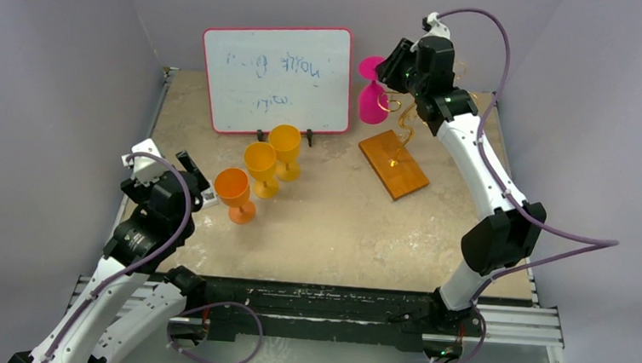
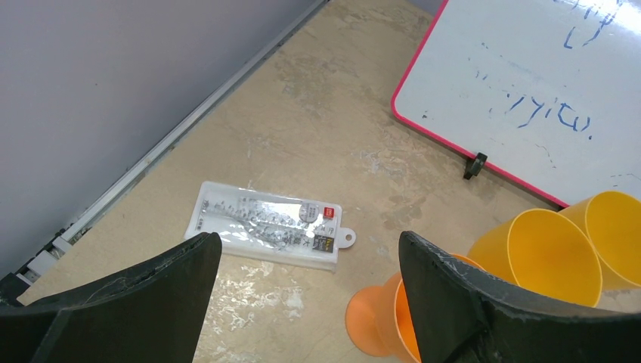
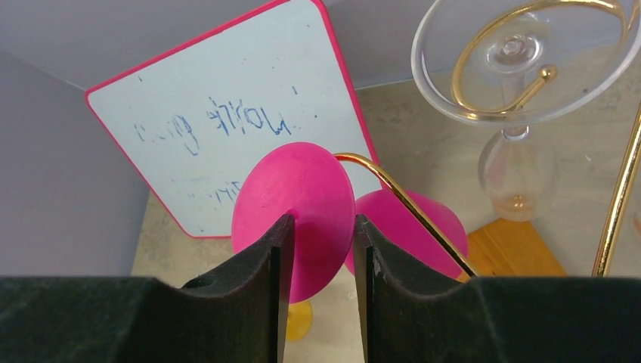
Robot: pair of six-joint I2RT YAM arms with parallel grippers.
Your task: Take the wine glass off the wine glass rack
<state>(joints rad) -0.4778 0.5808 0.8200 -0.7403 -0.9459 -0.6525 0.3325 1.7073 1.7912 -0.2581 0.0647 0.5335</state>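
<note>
Near the far right corner the right gripper (image 3: pixel 323 223), fingers narrow, is at the pink wine glass (image 3: pixel 302 181) on the rack (image 1: pixel 391 168), hold unclear; left gripper (image 2: pixel 310 246) gapes wide

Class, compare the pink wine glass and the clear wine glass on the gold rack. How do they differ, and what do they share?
The pink wine glass is opaque; the clear wine glass is see-through. The fingers of the right gripper sit close by the pink one's foot; the clear one hangs apart from them. Both hang foot-up from curled arms of the wine glass rack.
</note>
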